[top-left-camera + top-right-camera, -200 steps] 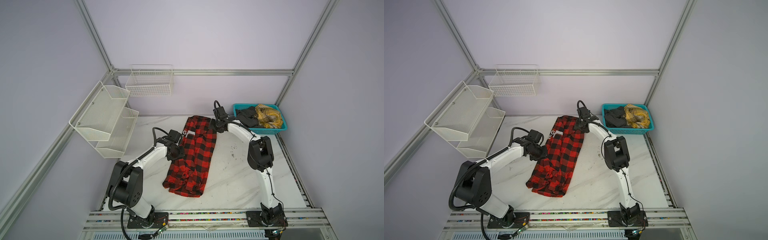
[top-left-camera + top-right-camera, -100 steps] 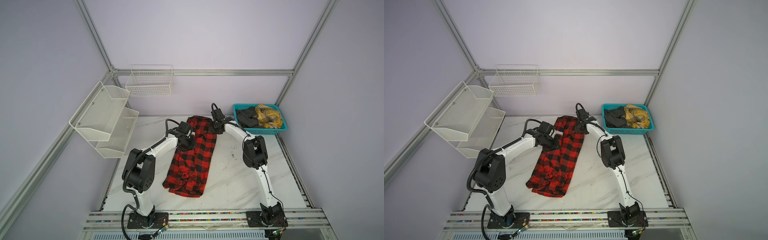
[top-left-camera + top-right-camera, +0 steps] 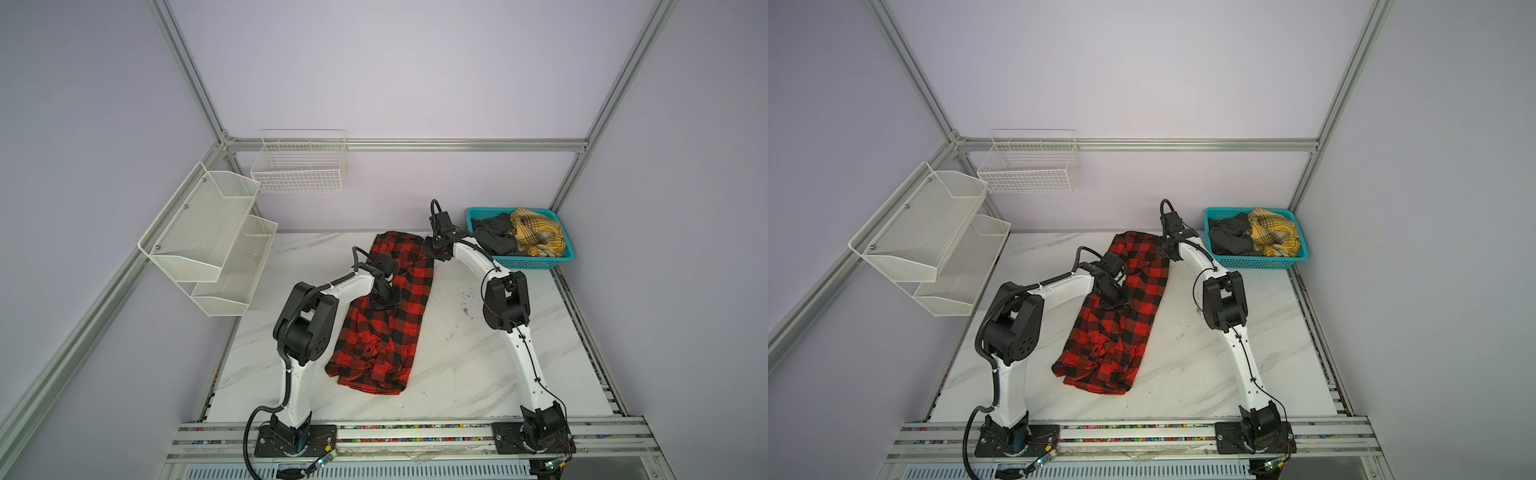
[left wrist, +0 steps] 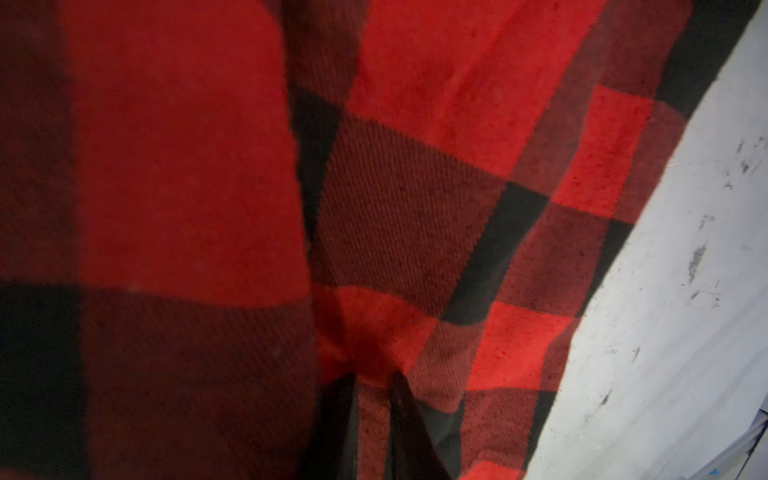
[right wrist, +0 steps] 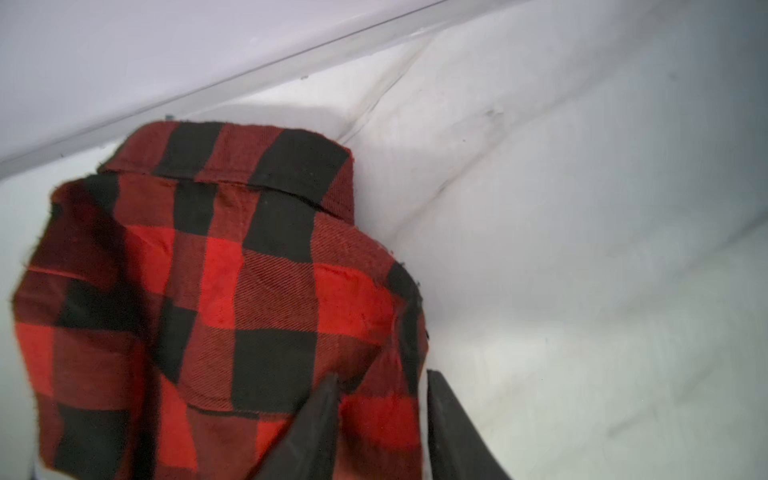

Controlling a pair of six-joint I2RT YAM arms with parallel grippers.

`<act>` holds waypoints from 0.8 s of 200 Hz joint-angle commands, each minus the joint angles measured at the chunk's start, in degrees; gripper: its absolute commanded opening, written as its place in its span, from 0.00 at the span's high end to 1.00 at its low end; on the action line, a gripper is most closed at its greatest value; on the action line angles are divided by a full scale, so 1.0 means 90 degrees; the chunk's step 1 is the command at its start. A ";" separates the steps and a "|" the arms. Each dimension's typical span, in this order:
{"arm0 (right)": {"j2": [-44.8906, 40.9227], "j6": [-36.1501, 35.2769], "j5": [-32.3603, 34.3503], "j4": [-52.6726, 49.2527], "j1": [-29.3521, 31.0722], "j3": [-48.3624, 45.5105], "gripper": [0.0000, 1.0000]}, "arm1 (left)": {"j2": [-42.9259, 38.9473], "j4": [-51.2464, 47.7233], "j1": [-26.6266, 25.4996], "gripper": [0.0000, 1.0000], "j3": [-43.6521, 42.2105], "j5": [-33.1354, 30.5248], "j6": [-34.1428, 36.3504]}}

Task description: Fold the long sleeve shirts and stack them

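Note:
The long sleeve shirt (image 3: 386,332) (image 3: 1121,332), a red-and-black check flannel, lies in a long strip on the marble table (image 3: 478,365), bunched at its near end. My left gripper (image 3: 384,298) (image 3: 1113,301) presses down on the shirt's left middle. In the left wrist view my left gripper (image 4: 372,395) is shut on a pinch of the flannel (image 4: 415,208). My right gripper (image 3: 434,251) (image 3: 1167,251) is at the shirt's far right corner. There the right gripper (image 5: 382,399) straddles the cloth's edge (image 5: 249,291); a sliver of table still shows beside one finger.
A teal basket (image 3: 536,262) (image 3: 1254,262) at the back right holds a yellow plaid cloth (image 3: 538,237) and a dark garment (image 3: 494,239). White mesh shelves (image 3: 208,241) and a wire basket (image 3: 299,166) hang on the left and back walls.
My left gripper moved right from the shirt's left edge onto the cloth and closed on it. My right gripper's jaws narrowed around the far corner.

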 commanded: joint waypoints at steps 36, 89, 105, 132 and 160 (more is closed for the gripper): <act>0.0113 0.0796 -0.2023 0.0725 -0.0160 0.0156 1.00 | -0.0176 -0.0136 0.0209 0.86 -0.0436 -0.0668 -0.0013; 0.1081 0.2440 -0.2554 0.1590 -0.0410 0.0792 1.00 | -0.0151 -0.0139 0.0171 0.88 -0.1075 -0.0422 0.0041; 0.1113 0.2817 -0.2510 0.1898 -0.0510 0.0434 1.00 | -0.0286 -0.0129 0.0166 0.88 -0.1266 -0.0546 0.0068; 0.1217 0.3052 -0.2665 0.2204 -0.0562 0.0235 1.00 | -0.0393 -0.0122 0.0167 0.88 -0.1417 -0.0580 0.0156; 0.1165 0.2957 -0.2869 0.2199 -0.0538 0.0123 0.95 | -0.0485 -0.0211 0.0171 0.87 -0.1239 -0.0561 0.0179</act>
